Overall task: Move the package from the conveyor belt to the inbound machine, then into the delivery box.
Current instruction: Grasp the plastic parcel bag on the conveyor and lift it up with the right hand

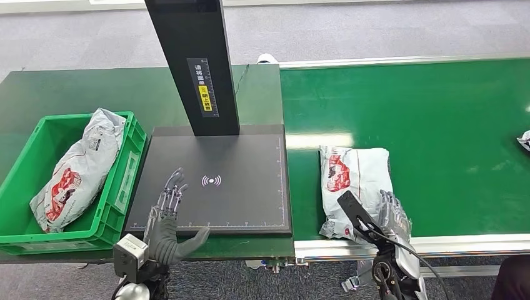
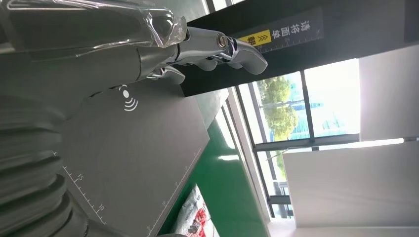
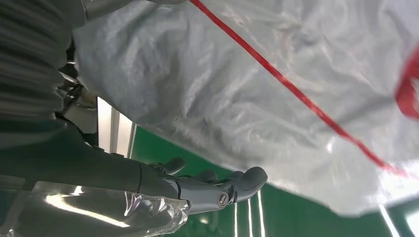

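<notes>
In the head view the package lies on the green conveyor belt near its front edge, and the right hand sits at the bag's near corner, fingers against the soft plastic; whether they have closed on it cannot be told here. The risk, as a judgement, is that a hold on one corner of a limp bag lets it sag, slip free or drag on the belt's rail while being carried to the inbound machine. The left hand hovers over the machine's plate with fingers spread, holding nothing, and could get in the way of the incoming bag. The delivery box already holds another bag. The left wrist view shows extended fingers above the plate, empty. The right wrist view shows the fingers lying just beside the grey bag, apparently under its edge, not clearly clamped
</notes>
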Controlling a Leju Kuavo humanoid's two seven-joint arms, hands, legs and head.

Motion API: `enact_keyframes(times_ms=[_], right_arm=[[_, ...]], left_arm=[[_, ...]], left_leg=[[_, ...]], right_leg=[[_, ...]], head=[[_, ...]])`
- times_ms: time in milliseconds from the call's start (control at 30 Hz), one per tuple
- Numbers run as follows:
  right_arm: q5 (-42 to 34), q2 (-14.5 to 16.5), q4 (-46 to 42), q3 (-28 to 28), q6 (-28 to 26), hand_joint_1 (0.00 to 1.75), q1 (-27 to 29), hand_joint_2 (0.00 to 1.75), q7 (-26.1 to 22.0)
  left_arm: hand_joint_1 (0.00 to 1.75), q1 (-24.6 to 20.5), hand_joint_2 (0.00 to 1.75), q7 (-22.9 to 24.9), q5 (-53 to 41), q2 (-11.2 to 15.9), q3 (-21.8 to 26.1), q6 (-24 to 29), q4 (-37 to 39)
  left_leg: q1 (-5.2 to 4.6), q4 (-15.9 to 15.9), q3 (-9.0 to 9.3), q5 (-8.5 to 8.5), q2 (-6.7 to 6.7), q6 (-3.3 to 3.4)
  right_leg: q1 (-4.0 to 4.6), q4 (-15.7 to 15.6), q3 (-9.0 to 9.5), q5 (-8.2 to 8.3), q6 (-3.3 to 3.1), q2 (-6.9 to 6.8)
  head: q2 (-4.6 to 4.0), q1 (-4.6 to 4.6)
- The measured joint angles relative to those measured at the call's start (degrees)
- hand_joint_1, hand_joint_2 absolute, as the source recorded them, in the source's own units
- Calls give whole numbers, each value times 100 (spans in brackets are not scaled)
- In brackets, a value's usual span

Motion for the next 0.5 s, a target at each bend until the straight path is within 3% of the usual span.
enact_keyframes(times_ms=[133, 500], right_arm=[[205, -2, 321, 5, 284, 0, -108, 175, 141], [279, -5, 837, 15, 420, 0, -383, 175, 177]], left_arm=[[0, 2, 175, 8, 46, 0, -26, 73, 7], [0, -8, 175, 7, 74, 0, -80, 146, 20]], left_leg=[[0, 0, 0, 0, 0, 0], [0, 0, 3, 0, 2, 0]], right_leg=[[0, 0, 0, 0, 0, 0], [0, 0, 2, 0, 0, 1]], head=[[0, 0], [0, 0]])
